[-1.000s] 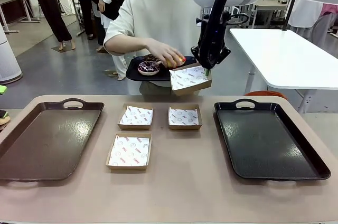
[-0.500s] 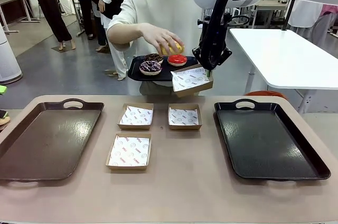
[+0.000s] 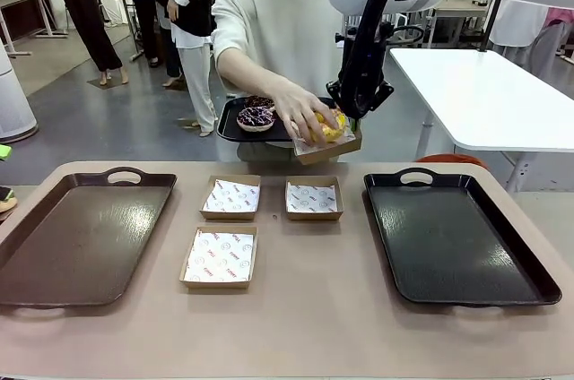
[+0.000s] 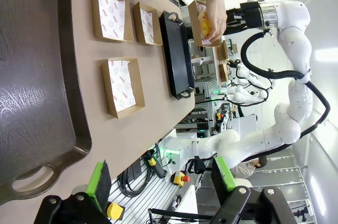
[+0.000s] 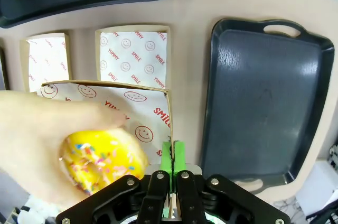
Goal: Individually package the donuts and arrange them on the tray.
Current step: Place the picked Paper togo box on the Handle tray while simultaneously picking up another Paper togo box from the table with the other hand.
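A beige table (image 3: 314,326) fills the foreground, with a brown tray (image 3: 81,237) at its 9 o'clock side, a black tray (image 3: 457,237) at its 3 o'clock side, and three paper-lined boxes (image 3: 231,197) lying empty between them. Beyond the far edge, at 12 o'clock, the right gripper (image 5: 172,152) hangs in the air with its jaws pinched tight on the rim of a fourth box (image 3: 327,149), which it holds out, tilted, toward the person. The person's hand (image 3: 305,116) is pressing the yellow donut (image 5: 103,158) onto that box's printed liner. In the right wrist view the donut sits at 9 o'clock from the pinch point, just beside it, inside the box and partly covered by fingers. It is a glossy yellow ring scattered with coloured sprinkles; being round, it has no long axis to speak of. The black tray lies at about 4 o'clock from the held box in the front view, so the right arm is plainly the nearer one for setting it down. The left gripper (image 4: 161,176) hovers with its jaws spread wide and empty over the table's near left side, well apart. A dark sprinkled donut (image 3: 256,116) waits on the person's serving tray (image 3: 230,132).
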You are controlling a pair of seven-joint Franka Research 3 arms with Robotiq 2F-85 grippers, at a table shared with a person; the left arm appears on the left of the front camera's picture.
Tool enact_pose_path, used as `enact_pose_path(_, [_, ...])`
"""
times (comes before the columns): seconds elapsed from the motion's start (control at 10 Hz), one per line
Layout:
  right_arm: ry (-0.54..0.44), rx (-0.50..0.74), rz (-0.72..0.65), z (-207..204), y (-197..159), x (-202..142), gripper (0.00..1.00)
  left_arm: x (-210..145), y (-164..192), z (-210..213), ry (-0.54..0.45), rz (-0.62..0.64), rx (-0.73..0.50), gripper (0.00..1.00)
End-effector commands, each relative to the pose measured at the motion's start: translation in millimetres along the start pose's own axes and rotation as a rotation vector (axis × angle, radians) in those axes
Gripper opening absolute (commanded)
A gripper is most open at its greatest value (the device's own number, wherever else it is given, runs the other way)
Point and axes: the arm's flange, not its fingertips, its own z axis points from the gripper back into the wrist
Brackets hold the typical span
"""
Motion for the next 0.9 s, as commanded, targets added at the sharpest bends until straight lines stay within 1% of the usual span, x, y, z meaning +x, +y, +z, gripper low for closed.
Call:
enact_pose_path(0.0, [-0.002, 0.000, -0.003, -2.9, -2.6, -7.0, 0.00, 0.2, -0.5, 0.6, -0.004, -0.008, -0.012, 1.00])
enact_pose_path(0.6, [-0.002, 0.000, -0.003, -2.9, -2.6, -7.0, 0.00, 0.2, -0.5, 0.6, -0.004, -0.008, -0.012, 1.00])
enact_pose_path(0.7, [0.000, 0.000, 0.000, 0.0, 0.1, 0.0, 0.01, 0.2, -0.5, 0.6, -0.004, -0.008, -0.012, 1.00])
enact_pose_path(0.8, [0.039, 0.024, 0.068, 2.5, -1.9, -4.7, 0.01, 0.0, 0.0, 0.0, 0.000, 0.000, 0.000, 1.00])
